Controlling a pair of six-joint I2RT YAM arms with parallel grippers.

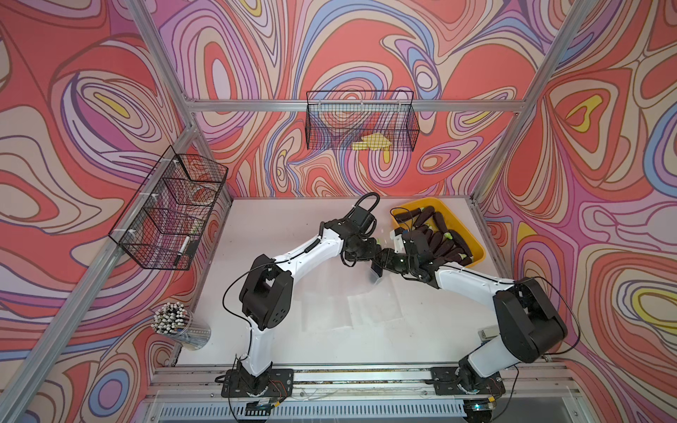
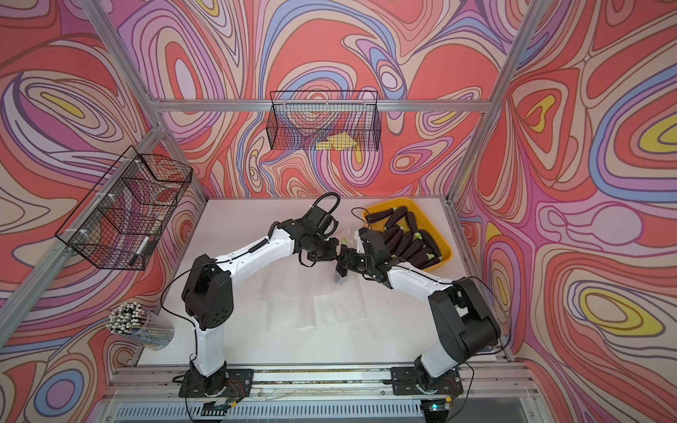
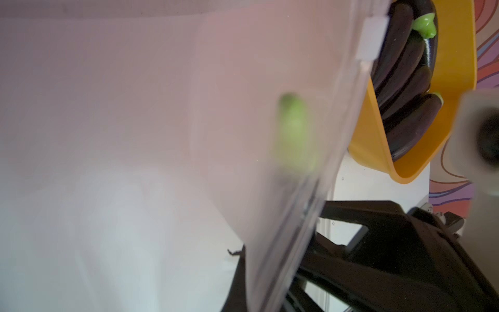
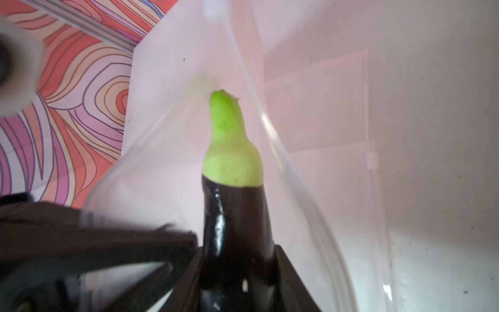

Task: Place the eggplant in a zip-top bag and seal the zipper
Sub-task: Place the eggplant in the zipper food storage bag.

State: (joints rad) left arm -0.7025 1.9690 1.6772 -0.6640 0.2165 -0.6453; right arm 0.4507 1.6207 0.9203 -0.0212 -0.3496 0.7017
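Right gripper (image 4: 237,272) is clamped on the eggplant (image 4: 233,210), dark body between the jaws, blunt end (image 4: 229,140) leading. Left gripper (image 1: 366,252) is closed. It appears to pinch the bag (image 3: 270,67) by its rim, but the contact itself is hidden.

Both meet above the table (image 1: 293,329), toward 1 o'clock of its middle in both top views. The tray (image 1: 474,238) of other eggplants (image 1: 439,245) sits at 2 o'clock.

The stem is at the bag mouth. The lower body is already in.

Judgement: push along the eggplant's own axis, toward 6 o'clock. Hold the mouth wide and taut. Steer clear of the zipper slider (image 3: 371,37). Release only once the body clears the track.
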